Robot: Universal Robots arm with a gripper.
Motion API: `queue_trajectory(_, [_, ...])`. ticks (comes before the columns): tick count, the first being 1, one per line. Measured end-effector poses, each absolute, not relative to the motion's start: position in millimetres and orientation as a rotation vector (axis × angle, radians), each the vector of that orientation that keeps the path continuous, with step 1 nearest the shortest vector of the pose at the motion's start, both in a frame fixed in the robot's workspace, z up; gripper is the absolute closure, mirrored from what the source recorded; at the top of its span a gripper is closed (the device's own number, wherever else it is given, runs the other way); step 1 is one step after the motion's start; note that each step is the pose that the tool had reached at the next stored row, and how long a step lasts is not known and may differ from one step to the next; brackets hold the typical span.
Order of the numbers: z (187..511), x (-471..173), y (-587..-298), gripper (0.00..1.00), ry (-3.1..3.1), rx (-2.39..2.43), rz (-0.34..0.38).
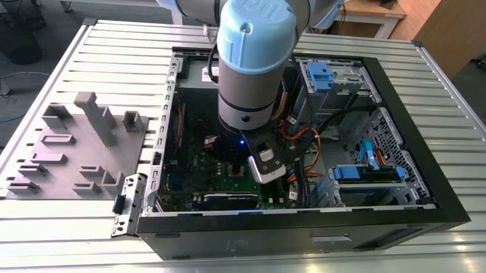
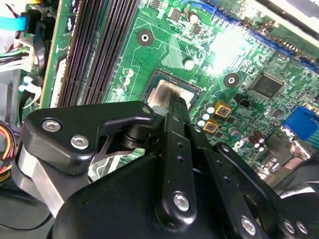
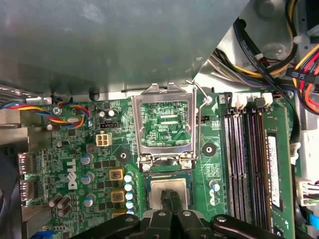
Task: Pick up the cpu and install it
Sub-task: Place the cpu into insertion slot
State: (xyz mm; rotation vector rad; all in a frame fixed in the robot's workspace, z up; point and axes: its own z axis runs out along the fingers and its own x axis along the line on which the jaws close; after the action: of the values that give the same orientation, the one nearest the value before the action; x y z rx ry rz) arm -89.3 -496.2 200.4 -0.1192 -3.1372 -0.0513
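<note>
Bench point(image 1: 99, 51): carries the computer case and the moulded tray, side by side.
Computer case point(image 1: 410, 142): lies open on the bench, toward the exterior view's right.
Moulded tray point(image 1: 76, 148): just beside the case, on the exterior view's left.
Arm point(image 1: 251, 62): reaches down from above into the case.
Motherboard point(image 2: 164, 40): flat on the case floor, under the arm.
Socket point(image 3: 169, 186): in the motherboard, with the hinged frame point(image 3: 164, 124) standing open just beside it.
Cpu point(image 2: 164, 94): lies in the socket, between frame and pincer.
Pincer point(image 3: 170, 199): over the cpu, tips meeting on its top.
Memory slots point(image 3: 246, 164): run alongside the socket.
</note>
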Motion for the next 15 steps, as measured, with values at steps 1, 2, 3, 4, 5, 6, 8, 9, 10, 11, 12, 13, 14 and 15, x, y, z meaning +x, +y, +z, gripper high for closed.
queue_trajectory(1, [200.0,-89.6,-495.5,0.89,-3.137,-0.119,-0.052])
queue_trajectory(2, [199.5,-90.0,-494.8,0.89,-3.137,-0.119,-0.052])
queue_trajectory(3, [199.1,-90.4,-494.4,0.89,-3.137,-0.119,-0.052])
queue_trajectory(4, [198.5,-90.5,-494.3,0.89,-3.137,-0.119,-0.052])
queue_trajectory(5, [197.6,-90.7,-494.3,0.89,-3.137,-0.119,-0.052])
queue_trajectory(6, [196.3,-90.9,-494.3,0.89,-3.137,-0.119,-0.052])
queue_trajectory(8, [194.8,-91.3,-494.4,0.89,-3.137,-0.119,-0.051])
queue_trajectory(9, [194.7,-91.3,-494.4,0.89,-3.137,-0.119,-0.051])
queue_trajectory(10, [194.8,-91.3,-494.4,0.89,-3.137,-0.119,-0.051])
queue_trajectory(11, [194.7,-91.3,-494.4,0.89,-3.137,-0.119,-0.051])
queue_trajectory(12, [194.6,-91.3,-494.3,0.89,-3.137,-0.119,-0.051])
queue_trajectory(13, [194.5,-91.3,-494.3,0.89,-3.137,-0.119,-0.051])
queue_trajectory(14, [194.1,-91.4,-494.4,0.89,-3.137,-0.119,-0.051])
queue_trajectory(15, [194.0,-91.4,-494.4,0.89,-3.137,-0.119,-0.051])
